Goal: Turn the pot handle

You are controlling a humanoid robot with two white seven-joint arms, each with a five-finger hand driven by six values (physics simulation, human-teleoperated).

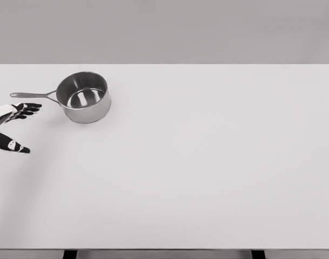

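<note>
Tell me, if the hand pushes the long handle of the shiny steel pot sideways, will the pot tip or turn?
The shiny steel pot looks wide and low, so it likely turns, not tips. Its long thin handle probably stays stiff.

No readable text anywhere.

No letters, numbers, brand marks or signs can be read on the pot (85, 97) beside the left hand (15, 127), on its handle (34, 95) just above that hand, or on the counter (207, 162) stretching away to the hand's right. One small pale mark shows on the hand's dark thumb, too small to tell whether it is writing.
</note>
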